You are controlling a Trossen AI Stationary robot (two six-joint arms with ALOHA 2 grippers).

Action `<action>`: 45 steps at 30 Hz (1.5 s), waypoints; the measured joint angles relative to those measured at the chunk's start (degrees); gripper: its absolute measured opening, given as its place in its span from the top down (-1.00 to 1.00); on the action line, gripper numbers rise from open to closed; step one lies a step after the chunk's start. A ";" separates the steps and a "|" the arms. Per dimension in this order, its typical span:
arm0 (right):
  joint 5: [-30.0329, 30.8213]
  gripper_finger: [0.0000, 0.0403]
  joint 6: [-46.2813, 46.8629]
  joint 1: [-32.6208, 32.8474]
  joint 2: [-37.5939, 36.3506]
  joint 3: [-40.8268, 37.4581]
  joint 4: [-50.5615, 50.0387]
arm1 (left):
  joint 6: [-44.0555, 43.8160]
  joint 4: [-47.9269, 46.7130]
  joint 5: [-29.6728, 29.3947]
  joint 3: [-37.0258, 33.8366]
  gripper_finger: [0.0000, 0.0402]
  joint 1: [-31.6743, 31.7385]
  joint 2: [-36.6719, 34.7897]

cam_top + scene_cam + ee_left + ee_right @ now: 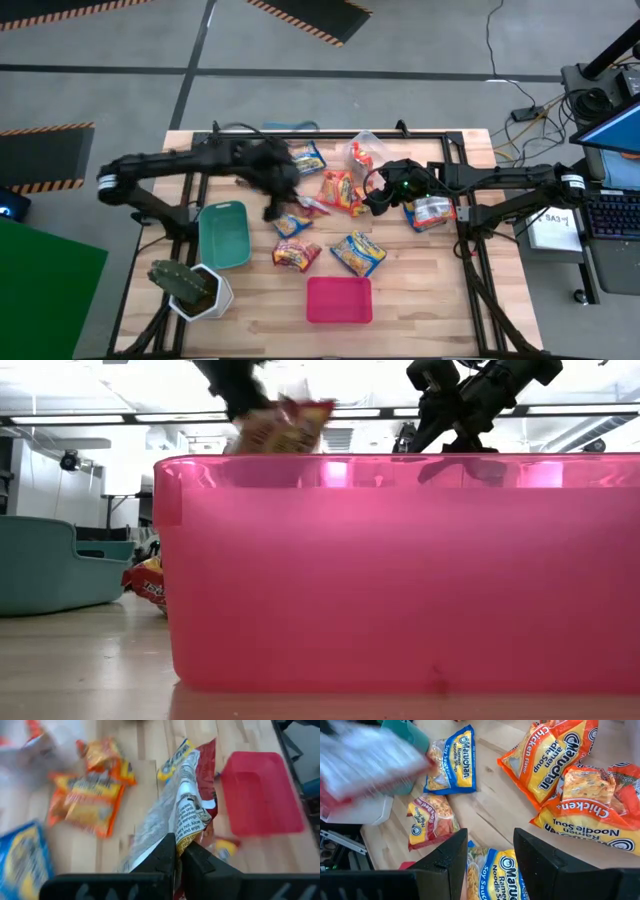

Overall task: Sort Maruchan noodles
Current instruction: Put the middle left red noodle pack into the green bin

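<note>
My left gripper (179,846) is shut on a silver-and-red Maruchan packet (186,790) and holds it above the table's middle (303,205). In the low view the packet (287,423) shows over the pink bin's rim. My right gripper (490,855) hovers open at right of centre (378,196), touching nothing, with a blue-and-yellow packet (496,876) lying flat on the table below it. Orange packets (341,190), a blue one (308,158), red-and-yellow ones (296,255) and a blue-and-yellow one (358,252) lie flat on the table. My left gripper pinches one edge of the silver-and-red packet (181,834) between its two fingers. The fingers come slanting down from the table's left side. The packet is lifted clear of the table and reaches out past the fingertips, crumpled along its length.
A teal bin (225,236) stands at left, a pink bin (338,300) near the front edge, a clear bin (366,150) at the back. A potted cactus (188,285) sits at the front left corner. Another packet (432,212) lies under the right arm.
</note>
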 joint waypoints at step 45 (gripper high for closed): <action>-0.03 0.26 -0.10 -0.02 0.02 0.00 0.05 | -19.43 -36.53 -14.89 -21.30 1.00 2.39 -2.02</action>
